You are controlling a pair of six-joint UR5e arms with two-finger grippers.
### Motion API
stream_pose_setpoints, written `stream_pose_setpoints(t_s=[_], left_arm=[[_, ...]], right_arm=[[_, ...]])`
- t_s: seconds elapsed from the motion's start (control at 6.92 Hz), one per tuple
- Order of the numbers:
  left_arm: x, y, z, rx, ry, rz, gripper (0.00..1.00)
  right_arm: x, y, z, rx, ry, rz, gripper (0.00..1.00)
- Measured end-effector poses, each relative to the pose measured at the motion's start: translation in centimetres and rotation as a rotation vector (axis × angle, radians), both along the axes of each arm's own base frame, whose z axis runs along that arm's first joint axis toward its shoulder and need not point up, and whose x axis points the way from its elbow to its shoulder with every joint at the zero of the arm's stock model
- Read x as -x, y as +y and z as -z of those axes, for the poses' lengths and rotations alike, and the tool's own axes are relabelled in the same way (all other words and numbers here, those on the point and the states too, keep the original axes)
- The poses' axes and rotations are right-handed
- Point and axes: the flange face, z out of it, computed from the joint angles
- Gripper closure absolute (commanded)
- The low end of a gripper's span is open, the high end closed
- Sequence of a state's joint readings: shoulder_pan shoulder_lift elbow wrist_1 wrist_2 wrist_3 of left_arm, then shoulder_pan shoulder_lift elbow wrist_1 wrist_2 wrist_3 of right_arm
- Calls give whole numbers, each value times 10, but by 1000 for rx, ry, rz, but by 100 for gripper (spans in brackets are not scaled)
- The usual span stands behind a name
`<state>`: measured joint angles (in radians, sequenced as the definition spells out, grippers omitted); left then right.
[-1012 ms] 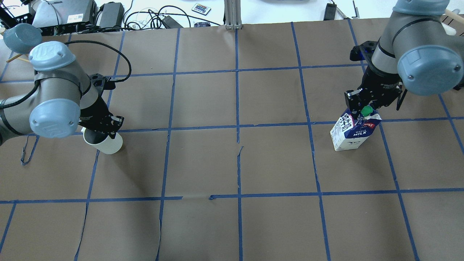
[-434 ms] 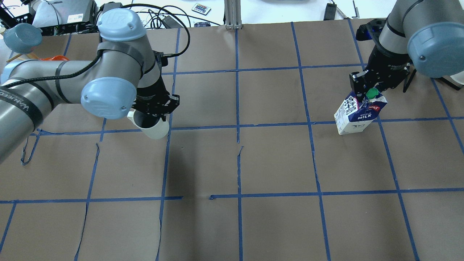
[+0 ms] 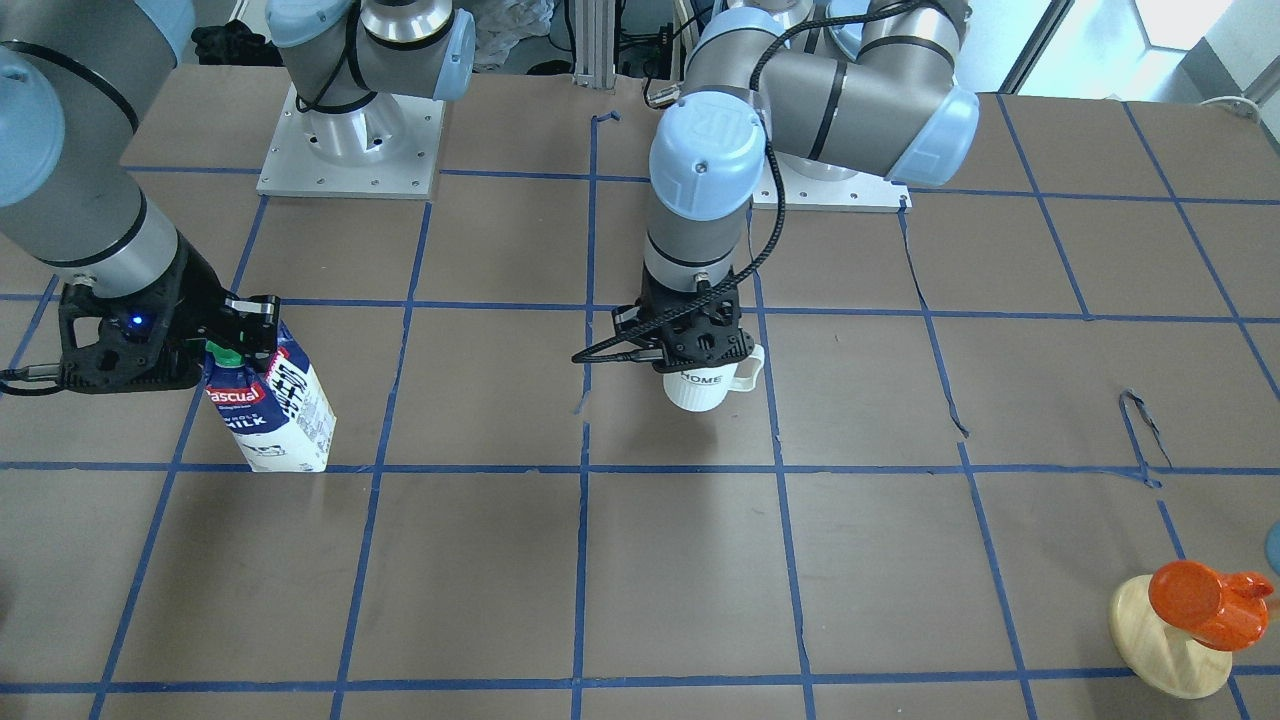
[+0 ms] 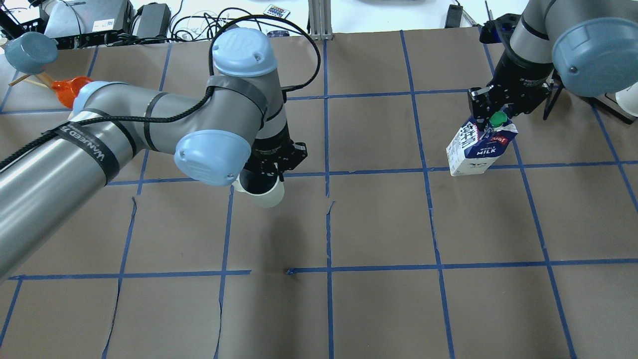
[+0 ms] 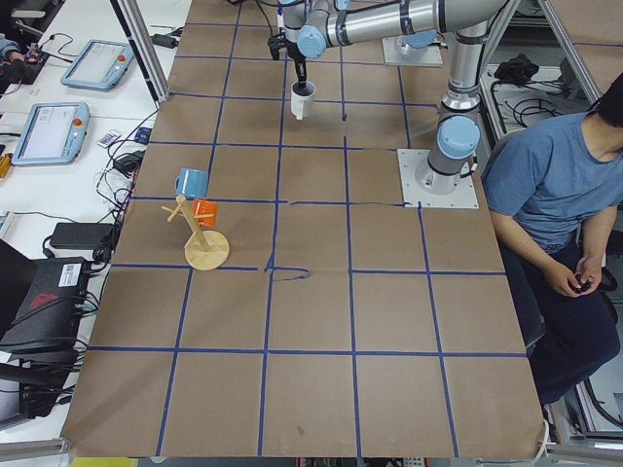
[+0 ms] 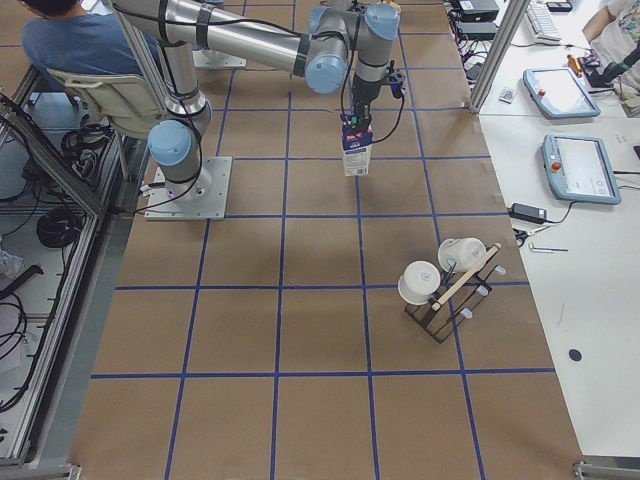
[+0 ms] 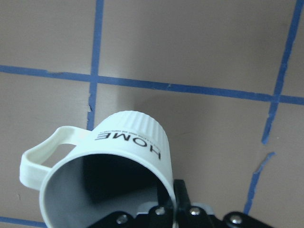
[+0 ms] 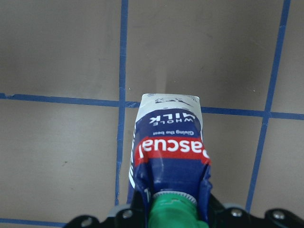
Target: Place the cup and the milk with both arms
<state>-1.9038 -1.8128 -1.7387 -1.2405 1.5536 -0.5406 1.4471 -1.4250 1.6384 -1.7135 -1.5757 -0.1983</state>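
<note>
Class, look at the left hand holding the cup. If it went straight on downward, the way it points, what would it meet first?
Probably the paper-covered table directly under the cup; the cup's base would touch before the left hand. Nothing else shows below.

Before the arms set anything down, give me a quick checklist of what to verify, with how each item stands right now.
1. Left gripper shut on the cup rim: ok.
2. Right gripper shut on the milk top, beside the green cap: ok.
3. Cup upright: ok.
4. Milk upright: not ok, it hangs tilted.
5. Arms apart from each other: ok, cup near the middle, milk far toward the robot's right.
6. Milk bottom off the table: cannot tell.
</note>
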Motion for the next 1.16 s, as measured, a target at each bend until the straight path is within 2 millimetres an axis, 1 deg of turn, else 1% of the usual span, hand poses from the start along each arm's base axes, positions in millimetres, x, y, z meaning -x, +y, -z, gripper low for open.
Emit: stream_pose_setpoints(t_s=[0.14,0.29,0.43,0.58,0.72,0.87,1.01,1.16], left_arm=[[30,13,11,-8,12,-51,100],[54,23,23,-16,24,-83,100],[72,31,35,-28,32,-99,100],[85,36,44,-38,42,-114,98],[93,38,52,-42,47,-122,1],[96,38,57,-42,47,-125,0],[98,36,59,-37,49,-125,0],[97,30,55,-24,56,-128,0]], right_arm=[[-13,0,-1,3,0,11,84],[-20,0,0,3,0,15,84],[-24,-1,1,1,0,14,84],[-27,-1,2,-1,0,11,84],[-28,-1,4,-3,0,9,84],[-28,-2,5,-6,1,9,84],[-28,-1,5,-7,1,10,84],[-28,-1,5,-8,0,10,84]])
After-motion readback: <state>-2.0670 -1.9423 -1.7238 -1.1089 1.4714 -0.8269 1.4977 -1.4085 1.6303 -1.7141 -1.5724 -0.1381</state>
